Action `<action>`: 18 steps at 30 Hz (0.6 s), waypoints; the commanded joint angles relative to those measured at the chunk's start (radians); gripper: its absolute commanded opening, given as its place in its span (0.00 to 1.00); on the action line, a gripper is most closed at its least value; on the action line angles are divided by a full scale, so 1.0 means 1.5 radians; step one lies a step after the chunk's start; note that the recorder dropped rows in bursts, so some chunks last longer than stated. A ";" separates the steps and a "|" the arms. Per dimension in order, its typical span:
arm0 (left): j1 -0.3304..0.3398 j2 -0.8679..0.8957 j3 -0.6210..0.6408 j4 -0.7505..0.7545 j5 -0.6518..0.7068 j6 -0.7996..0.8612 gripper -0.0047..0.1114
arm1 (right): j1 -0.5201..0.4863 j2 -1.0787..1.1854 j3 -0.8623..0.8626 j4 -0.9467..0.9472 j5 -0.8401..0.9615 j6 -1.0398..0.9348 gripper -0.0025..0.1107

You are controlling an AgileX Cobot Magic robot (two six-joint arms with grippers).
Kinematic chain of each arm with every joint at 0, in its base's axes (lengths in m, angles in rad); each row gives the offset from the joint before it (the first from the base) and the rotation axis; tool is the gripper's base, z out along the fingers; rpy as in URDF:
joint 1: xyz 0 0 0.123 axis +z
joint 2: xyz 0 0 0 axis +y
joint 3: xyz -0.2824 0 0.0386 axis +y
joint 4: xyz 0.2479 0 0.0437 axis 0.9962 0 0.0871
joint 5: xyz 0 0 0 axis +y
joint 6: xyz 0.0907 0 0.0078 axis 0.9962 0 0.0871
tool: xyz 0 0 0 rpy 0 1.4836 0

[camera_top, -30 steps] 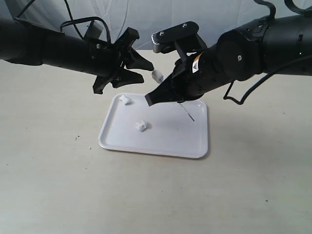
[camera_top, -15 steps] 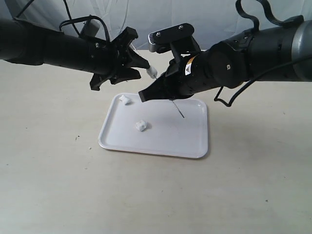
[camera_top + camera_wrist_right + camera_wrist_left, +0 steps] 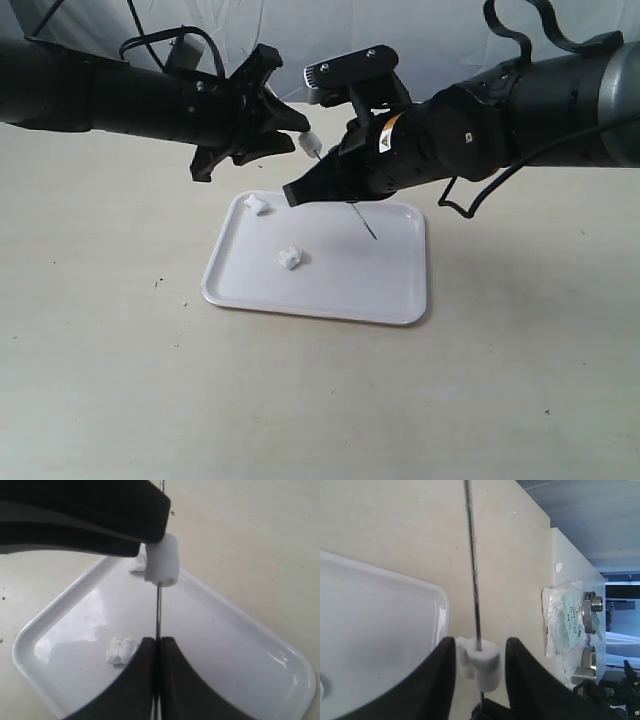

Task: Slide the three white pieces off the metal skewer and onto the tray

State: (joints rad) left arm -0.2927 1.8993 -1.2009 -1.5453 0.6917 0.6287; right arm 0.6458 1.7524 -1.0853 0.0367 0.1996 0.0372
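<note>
My right gripper (image 3: 300,193) (image 3: 157,642) is shut on the thin metal skewer (image 3: 366,224) (image 3: 158,612) and holds it slanted above the white tray (image 3: 390,285) (image 3: 240,645). One white piece (image 3: 310,145) (image 3: 482,665) (image 3: 162,560) is threaded on the skewer's upper part. My left gripper (image 3: 300,138) (image 3: 480,646) is open with a finger on each side of that piece; one finger touches it, and a gap shows at the other. Two more white pieces lie on the tray, one at the far left corner (image 3: 257,206) and one near its middle (image 3: 290,258) (image 3: 121,650).
The tray lies on a beige table (image 3: 120,380). In the left wrist view a clear plastic bag (image 3: 565,615) and metal parts (image 3: 592,602) lie on a white surface beyond the table's edge. A pale cloth (image 3: 440,30) hangs behind the arms.
My right arm moved the skewer and its piece to the left. The piece, which hung apart from the left gripper, now sits between its open fingers.
</note>
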 commanded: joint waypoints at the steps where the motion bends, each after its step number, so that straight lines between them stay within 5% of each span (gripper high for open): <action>1: -0.006 0.001 -0.002 -0.011 0.005 0.005 0.32 | -0.003 -0.001 0.001 0.012 -0.017 0.001 0.02; 13: -0.012 0.001 -0.002 -0.021 -0.003 0.021 0.32 | -0.003 -0.001 0.001 0.016 -0.030 0.003 0.02; 18: -0.012 0.001 -0.002 -0.024 -0.010 0.040 0.16 | -0.003 -0.001 0.001 0.019 -0.025 0.003 0.02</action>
State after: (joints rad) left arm -0.3067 1.8993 -1.2009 -1.5682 0.6865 0.6640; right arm 0.6458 1.7524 -1.0853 0.0621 0.1715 0.0408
